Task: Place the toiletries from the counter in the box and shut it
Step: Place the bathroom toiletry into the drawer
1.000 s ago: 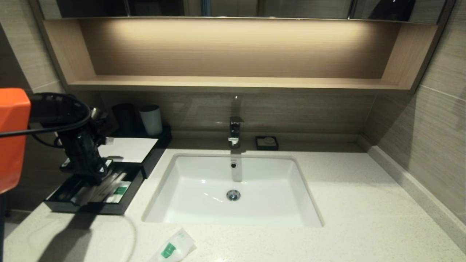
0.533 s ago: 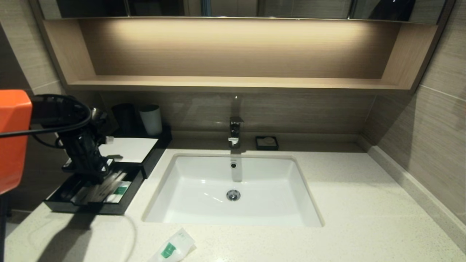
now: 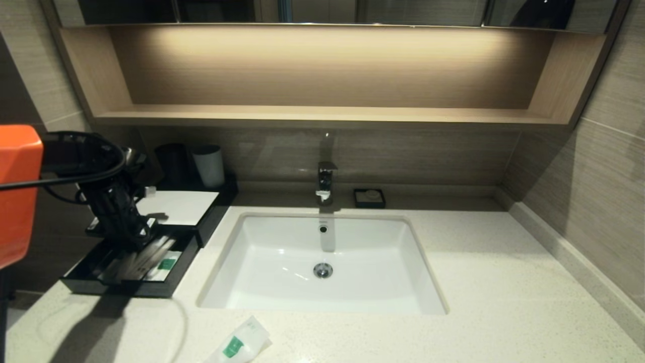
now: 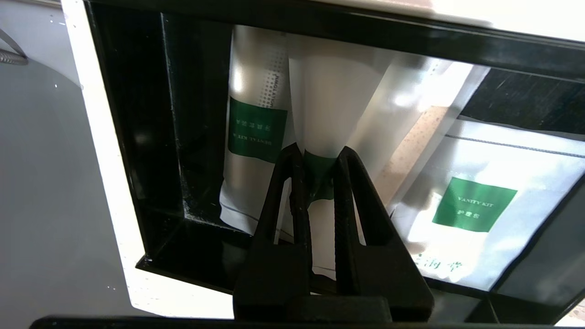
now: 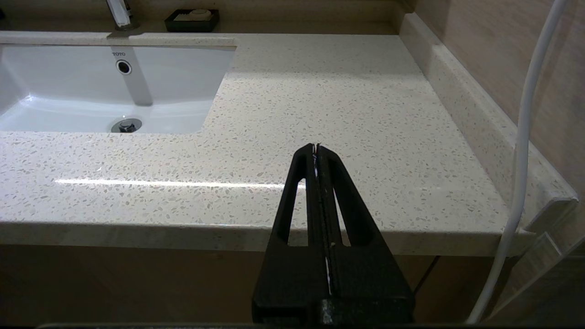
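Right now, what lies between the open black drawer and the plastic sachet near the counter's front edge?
Only bare cream speckled stone counter, seen in the head view, separates black drawer and frosted green-labelled sachet.

Left arm [image 3: 17, 194]: bright orange shell segment with faceted, rounded edges, joined to a black wrist section. A black cable [image 3: 85, 174] loops in an arc from the orange shell over the wrist. Left gripper [image 3: 132, 241]: matte black; in the wrist view each finger [image 4: 279, 192] is a tapering wedge with an elongated cut-out slot, rising from a blocky black base. Right gripper [image 5: 316, 148]: same black construction, two slotted wedge fingers on a squared base. A white cable [image 5: 521, 151] runs beside it.
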Controlling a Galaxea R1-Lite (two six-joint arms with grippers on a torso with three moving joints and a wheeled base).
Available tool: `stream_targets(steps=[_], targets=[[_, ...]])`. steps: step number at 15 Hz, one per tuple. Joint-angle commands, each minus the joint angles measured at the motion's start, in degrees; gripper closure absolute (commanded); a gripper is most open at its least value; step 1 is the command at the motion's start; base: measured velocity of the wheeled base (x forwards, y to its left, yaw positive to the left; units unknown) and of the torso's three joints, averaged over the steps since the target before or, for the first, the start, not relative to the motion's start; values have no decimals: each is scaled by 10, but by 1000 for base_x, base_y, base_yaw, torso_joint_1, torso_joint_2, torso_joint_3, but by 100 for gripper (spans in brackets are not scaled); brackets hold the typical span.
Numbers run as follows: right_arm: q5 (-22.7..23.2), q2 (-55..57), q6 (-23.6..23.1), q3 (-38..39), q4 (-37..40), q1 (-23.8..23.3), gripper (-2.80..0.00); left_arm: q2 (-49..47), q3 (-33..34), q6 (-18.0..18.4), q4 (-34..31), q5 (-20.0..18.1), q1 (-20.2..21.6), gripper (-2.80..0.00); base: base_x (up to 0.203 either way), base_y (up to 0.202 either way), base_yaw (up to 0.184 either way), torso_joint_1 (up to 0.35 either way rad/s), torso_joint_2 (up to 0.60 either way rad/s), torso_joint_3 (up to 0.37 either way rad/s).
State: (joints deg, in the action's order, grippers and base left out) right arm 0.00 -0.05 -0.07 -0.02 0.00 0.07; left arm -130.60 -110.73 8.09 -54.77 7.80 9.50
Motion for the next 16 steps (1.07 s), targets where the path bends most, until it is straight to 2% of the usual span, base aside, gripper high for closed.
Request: stream_targets(steps=[1, 9, 16], targets=[[0, 0, 0, 1, 0, 0, 0, -1, 0, 1, -2, 1, 3, 0, 0, 0, 0, 0, 0, 0], [0, 0, 0, 1, 0, 0, 0, -12, 0, 11, 20, 2, 29, 0, 0, 0, 0, 0, 0, 0], [0, 0, 0, 1, 0, 0, 0, -11, 0, 18, 25, 2, 31, 0, 0, 0, 0, 0, 0, 0]])
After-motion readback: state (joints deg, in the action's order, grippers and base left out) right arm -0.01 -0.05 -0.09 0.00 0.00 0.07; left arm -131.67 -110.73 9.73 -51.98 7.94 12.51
